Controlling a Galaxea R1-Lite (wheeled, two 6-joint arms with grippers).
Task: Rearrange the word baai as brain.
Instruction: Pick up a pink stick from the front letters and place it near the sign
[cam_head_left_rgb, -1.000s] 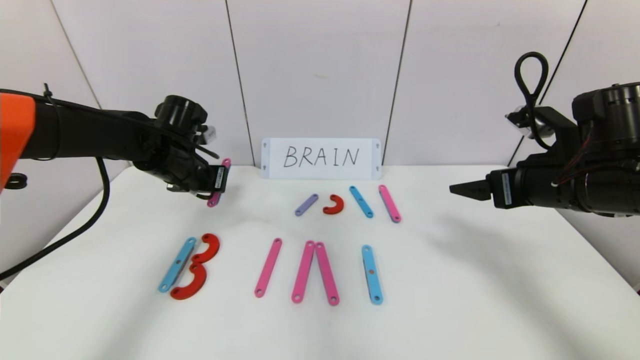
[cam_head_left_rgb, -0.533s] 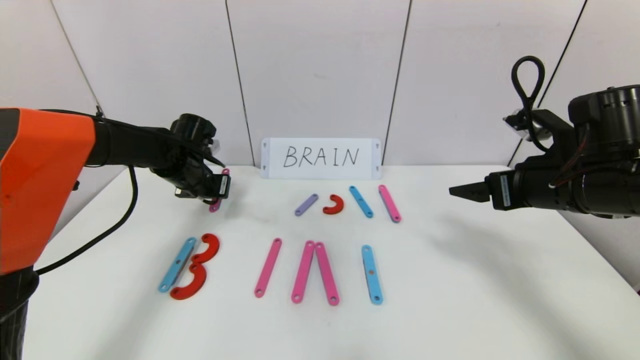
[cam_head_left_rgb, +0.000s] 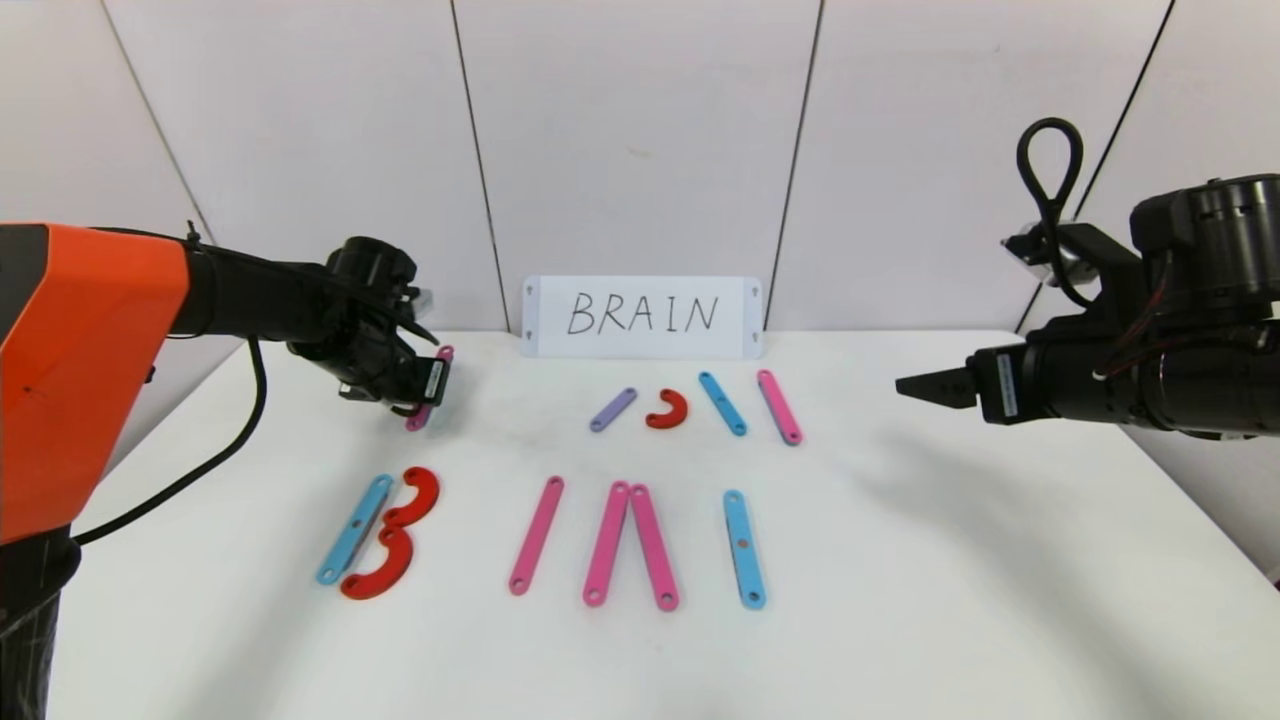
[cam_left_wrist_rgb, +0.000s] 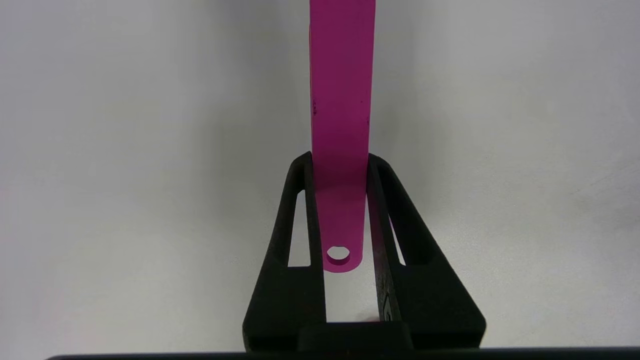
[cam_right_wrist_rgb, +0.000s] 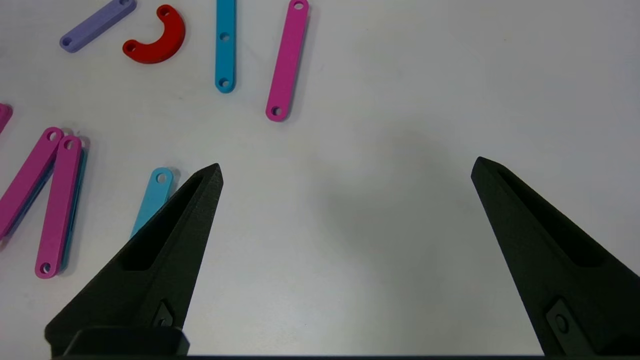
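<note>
The left gripper (cam_head_left_rgb: 432, 385) has drifted toward the table's (cam_head_left_rgb: 950, 560) left edge, clamped on a pink strip (cam_left_wrist_rgb: 342, 125) whose long axis runs straight out from its jaws. The letter row (cam_head_left_rgb: 540, 540) lies nearer the front edge. The right gripper (cam_head_left_rgb: 915, 385) hangs spread over the right side.

Bright, even light falls from overhead on the white table (cam_head_left_rgb: 900, 560), without glare. Soft grey shadows spread beneath both arms, and the strips cast thin ones. The head view is sharp; the left wrist view shows a dim, greyish surface.
</note>
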